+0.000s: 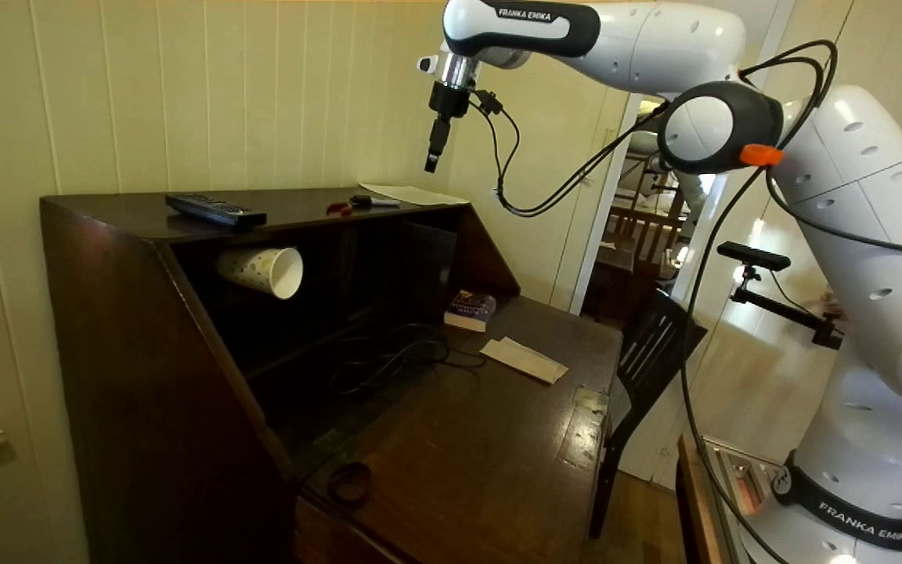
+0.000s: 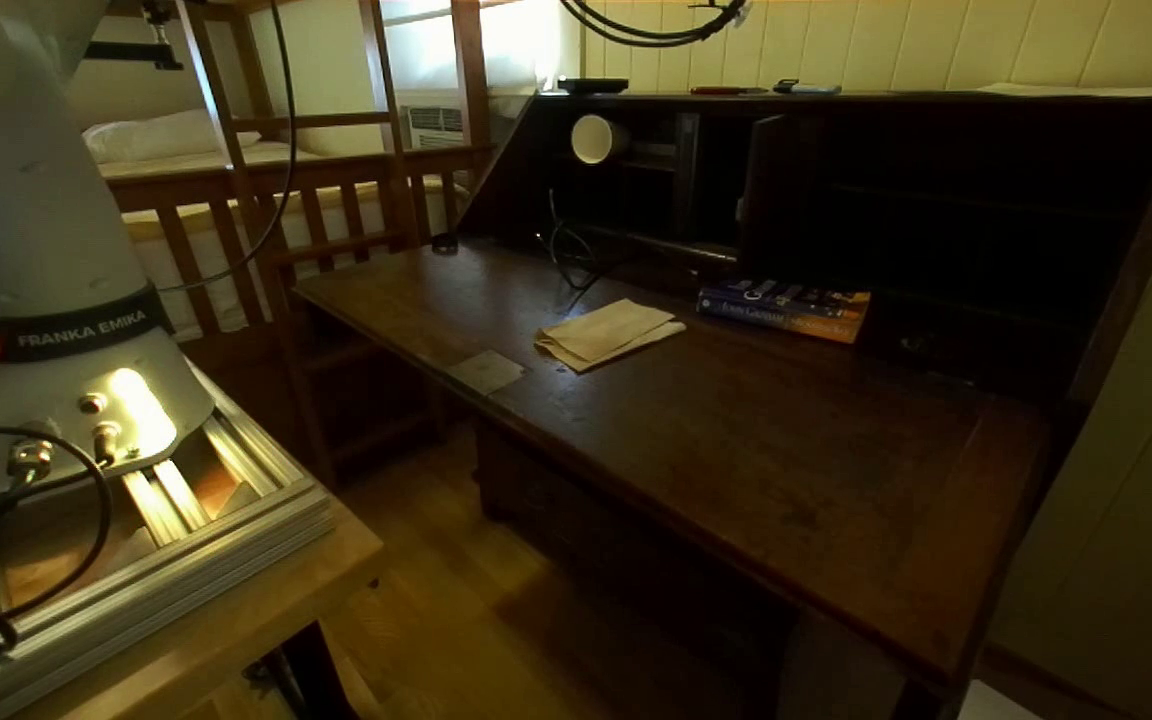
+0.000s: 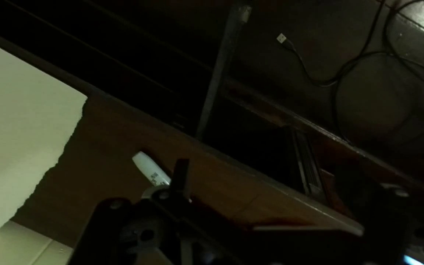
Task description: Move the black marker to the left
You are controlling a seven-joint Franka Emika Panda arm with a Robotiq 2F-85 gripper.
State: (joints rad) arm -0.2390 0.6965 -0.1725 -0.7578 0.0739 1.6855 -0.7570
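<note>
The black marker (image 1: 362,201) lies on the top ledge of the dark wooden desk, showing a dark cap and a pale body. In an exterior view it appears as a small shape (image 2: 806,89) on the ledge's edge. From the wrist, only its white body (image 3: 150,168) shows; one finger covers the rest. My gripper (image 1: 431,163) hangs well above the ledge, pointing down and touching nothing. In the wrist view the gripper (image 3: 269,176) is open, its dark fingers wide apart with nothing held between them.
A red pen-like item (image 1: 337,208) and a remote (image 1: 216,210) share the ledge with a pale sheet (image 1: 412,193). Below are a cup (image 1: 261,271) in a compartment, a book (image 2: 784,310), a folded napkin (image 2: 608,333) and loose cables (image 1: 404,352).
</note>
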